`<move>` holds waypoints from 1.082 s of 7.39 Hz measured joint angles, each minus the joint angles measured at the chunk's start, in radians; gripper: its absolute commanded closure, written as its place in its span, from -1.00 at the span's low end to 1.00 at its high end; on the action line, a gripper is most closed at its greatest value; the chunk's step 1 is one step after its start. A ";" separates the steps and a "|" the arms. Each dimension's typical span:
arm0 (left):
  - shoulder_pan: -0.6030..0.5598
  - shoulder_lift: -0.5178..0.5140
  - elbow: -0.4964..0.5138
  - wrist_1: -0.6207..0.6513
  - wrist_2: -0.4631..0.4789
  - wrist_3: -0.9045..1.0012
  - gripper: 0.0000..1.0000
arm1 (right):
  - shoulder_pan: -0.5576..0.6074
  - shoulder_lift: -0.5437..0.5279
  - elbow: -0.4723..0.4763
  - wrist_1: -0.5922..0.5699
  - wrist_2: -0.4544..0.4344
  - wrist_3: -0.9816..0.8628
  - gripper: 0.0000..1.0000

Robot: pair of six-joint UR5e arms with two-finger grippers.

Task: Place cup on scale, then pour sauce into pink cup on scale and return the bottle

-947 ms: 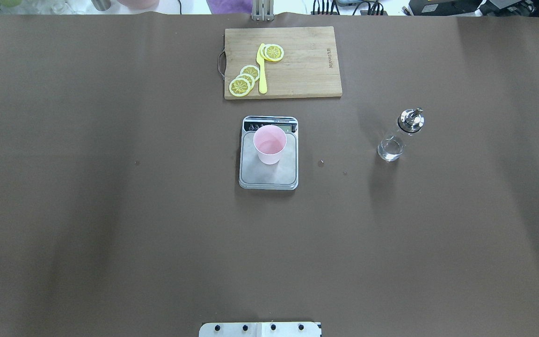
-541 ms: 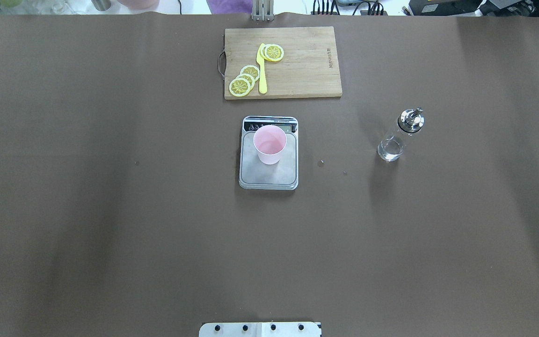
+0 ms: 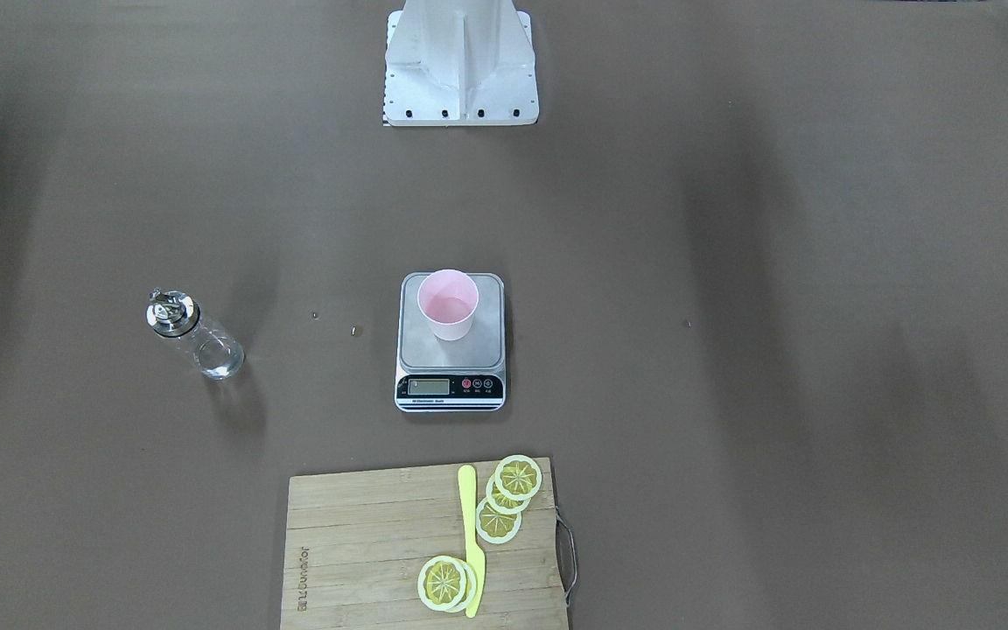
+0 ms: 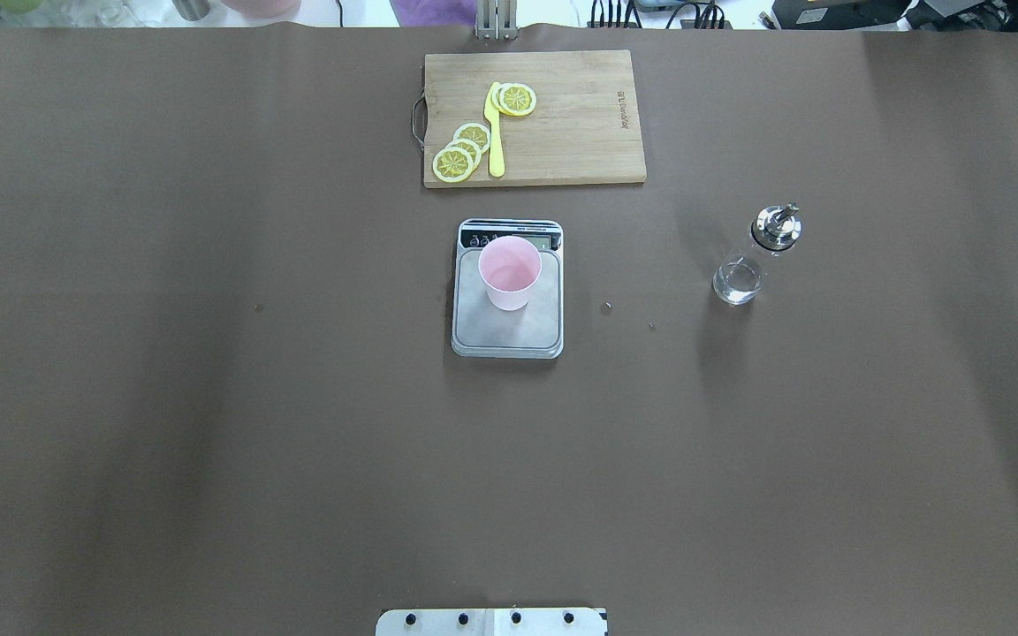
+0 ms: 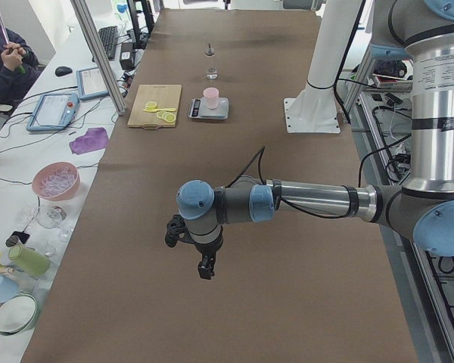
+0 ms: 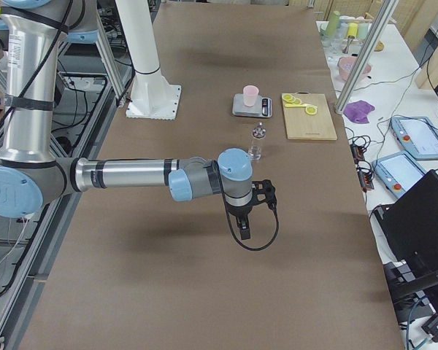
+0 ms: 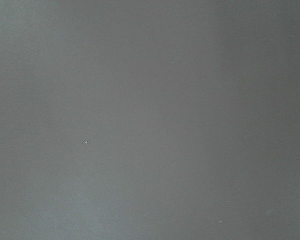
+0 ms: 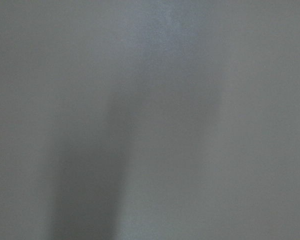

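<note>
Cup (image 4: 509,270): pale pink tapered tumbler, upright on the steel platform, near the display end.
Scale (image 4: 506,334): silver rectangle with black display strip, mid-table.
Bottle (image 4: 749,265): clear glass, shiny metal spout, upright, well apart on the robot's right.
Sauce (image 4: 737,283): colourless, shallow in the glass.
Left gripper (image 5: 204,268): above the brown table (image 5: 303,302); finger spread cannot be told.
Right gripper (image 6: 244,232): same, cannot be told.

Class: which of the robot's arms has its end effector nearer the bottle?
Right. The right end effector hangs near the right end of the table, on the same side as the bottle. The left end effector is at the opposite end, beyond the scale.
</note>
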 measured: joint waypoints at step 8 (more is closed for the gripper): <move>0.002 -0.001 0.004 -0.010 0.004 0.001 -0.97 | 0.003 -0.090 0.102 -0.006 0.002 0.001 -1.00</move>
